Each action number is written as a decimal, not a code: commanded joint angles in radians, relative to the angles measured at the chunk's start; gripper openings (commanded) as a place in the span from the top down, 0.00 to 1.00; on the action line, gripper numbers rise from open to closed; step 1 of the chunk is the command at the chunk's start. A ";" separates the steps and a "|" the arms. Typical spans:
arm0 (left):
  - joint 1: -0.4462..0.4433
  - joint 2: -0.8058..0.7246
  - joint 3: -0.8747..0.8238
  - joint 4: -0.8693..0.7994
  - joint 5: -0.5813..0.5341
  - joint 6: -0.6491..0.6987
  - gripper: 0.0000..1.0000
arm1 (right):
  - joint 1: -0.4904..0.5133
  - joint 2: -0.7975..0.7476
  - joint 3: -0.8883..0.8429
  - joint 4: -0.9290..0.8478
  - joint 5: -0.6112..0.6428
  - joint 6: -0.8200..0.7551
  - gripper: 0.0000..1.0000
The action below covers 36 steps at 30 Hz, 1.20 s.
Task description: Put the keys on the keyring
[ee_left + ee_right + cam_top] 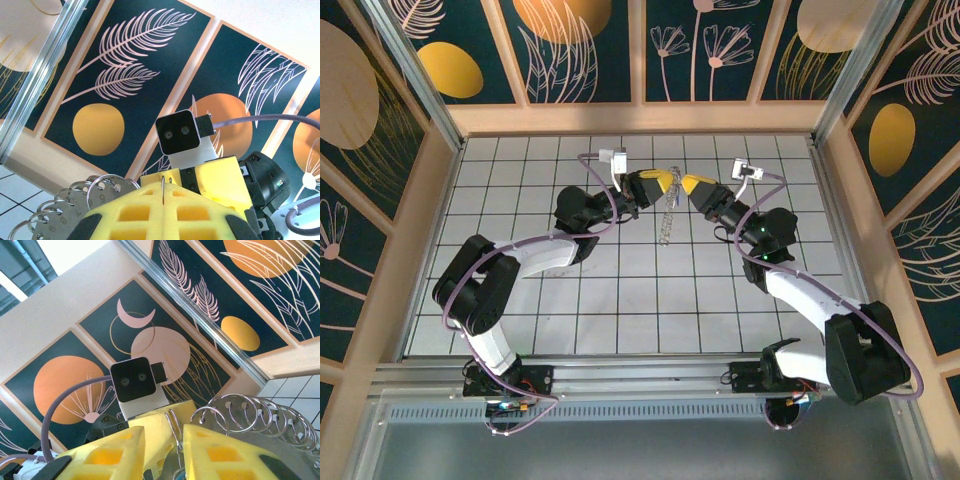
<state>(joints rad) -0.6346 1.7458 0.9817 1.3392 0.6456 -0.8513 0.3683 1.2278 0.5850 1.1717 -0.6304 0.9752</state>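
Top external view: shows the keyring [666, 214] hung in the air over the tiled table [520, 300], between left gripper [665, 184] and right gripper [690, 185], tips nearly meeting; left wrist view: shows it clamped tight in the left pads' seam, small tagged rings [70, 212] just beside; right wrist view: shows jaws parted around its wire, perhaps not touching it.

Keyring [667, 215]: bare metal wire. Its small rings [260, 415]: polished, mirror-glossy silver. Fingers [115, 450]: yellow plastic, matt, faintly grainy. Camera housing [134, 385]: smooth white plastic, glossy black face. Table [620, 290]: smooth white, satin. Enclosure frame [630, 118]: pale matt wood.
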 commanded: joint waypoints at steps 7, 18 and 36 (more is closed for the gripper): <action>0.005 0.001 0.022 0.057 -0.008 -0.015 1.00 | 0.009 0.015 -0.002 0.049 -0.011 -0.008 0.77; 0.006 0.001 0.022 0.057 -0.014 -0.014 1.00 | 0.018 0.019 -0.017 0.053 -0.012 -0.012 1.00; 0.007 0.000 0.023 0.056 -0.021 -0.014 1.00 | 0.065 -0.021 -0.069 -0.014 -0.011 -0.039 1.00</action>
<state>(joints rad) -0.6338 1.7458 0.9817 1.3392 0.6415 -0.8513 0.4282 1.2427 0.5381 1.1629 -0.6304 0.9676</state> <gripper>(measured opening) 0.050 0.046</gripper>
